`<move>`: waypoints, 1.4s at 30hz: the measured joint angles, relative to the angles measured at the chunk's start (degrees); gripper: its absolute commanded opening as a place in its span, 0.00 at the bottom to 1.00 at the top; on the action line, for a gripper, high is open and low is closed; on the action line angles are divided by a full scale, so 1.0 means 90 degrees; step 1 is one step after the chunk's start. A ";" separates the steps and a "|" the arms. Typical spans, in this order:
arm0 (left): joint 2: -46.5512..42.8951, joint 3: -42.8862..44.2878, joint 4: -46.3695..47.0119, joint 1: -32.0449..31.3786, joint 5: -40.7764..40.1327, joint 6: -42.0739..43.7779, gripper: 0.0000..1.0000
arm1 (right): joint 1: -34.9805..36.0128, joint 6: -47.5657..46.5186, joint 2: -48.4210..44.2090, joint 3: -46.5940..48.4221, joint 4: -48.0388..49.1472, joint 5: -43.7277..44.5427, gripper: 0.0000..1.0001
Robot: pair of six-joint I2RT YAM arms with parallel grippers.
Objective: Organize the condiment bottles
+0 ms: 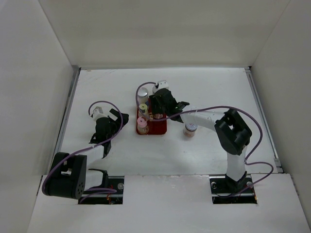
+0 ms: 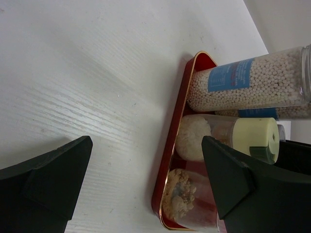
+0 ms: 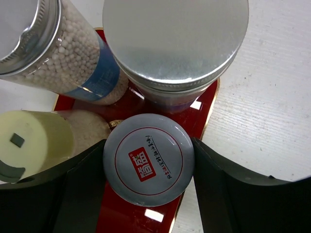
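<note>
A red tray [image 1: 159,127] holds several condiment bottles. In the right wrist view these are a tall silver-capped bottle of white beads [image 3: 63,53], a wide silver-capped jar [image 3: 175,39], a yellow-green-capped bottle [image 3: 34,143] and a white-capped jar with a red logo [image 3: 148,160]. My right gripper [image 3: 148,167] is over the tray [image 3: 116,218], and its fingers touch both sides of the white cap. A pink-capped bottle [image 1: 142,122] stands at the tray's near left. My left gripper [image 2: 146,179] is open and empty, just left of the tray [image 2: 170,145].
One more bottle [image 1: 190,129] with a pale cap stands on the table right of the tray, under the right arm. White walls enclose the table on three sides. Purple cables loop from both arms.
</note>
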 measured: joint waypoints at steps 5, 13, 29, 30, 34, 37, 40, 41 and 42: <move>0.0000 0.0000 0.0000 -0.0007 0.0002 -0.0002 1.00 | 0.0002 0.0027 -0.0010 0.0000 0.0107 0.0010 0.83; 0.0000 0.0000 0.0000 -0.0005 0.0007 0.0000 1.00 | 0.0061 0.0007 -0.1307 -0.0571 0.0180 0.0100 0.89; 0.0012 0.0000 0.0002 -0.0131 -0.0017 -0.0002 1.00 | -0.0316 0.0806 -0.5039 -0.3781 -0.1593 0.1537 0.98; 0.0012 0.0000 0.0002 -0.0134 -0.0022 -0.0002 1.00 | -0.0291 0.0852 -0.4998 -0.3818 -0.1683 0.1484 0.98; 0.0039 0.0000 0.0005 -0.0148 -0.0017 -0.0002 1.00 | -0.0206 0.0908 -0.4762 -0.3808 -0.1649 0.1321 0.98; 0.0041 0.0000 0.0007 -0.0148 -0.0015 -0.0002 1.00 | -0.0197 0.0911 -0.4386 -0.3801 -0.1571 0.1222 0.98; 0.0041 0.0000 0.0007 -0.0146 -0.0010 -0.0002 1.00 | -0.0240 0.0908 -0.4019 -0.3803 -0.1469 0.1098 0.95; 0.0041 0.0000 0.0007 -0.0146 -0.0007 -0.0002 1.00 | -0.0265 0.0908 -0.3944 -0.3806 -0.1421 0.1054 0.90; 0.0041 0.0000 0.0007 -0.0146 0.0005 -0.0002 1.00 | -0.0296 0.0889 -0.3888 -0.3806 -0.1355 0.1013 0.86</move>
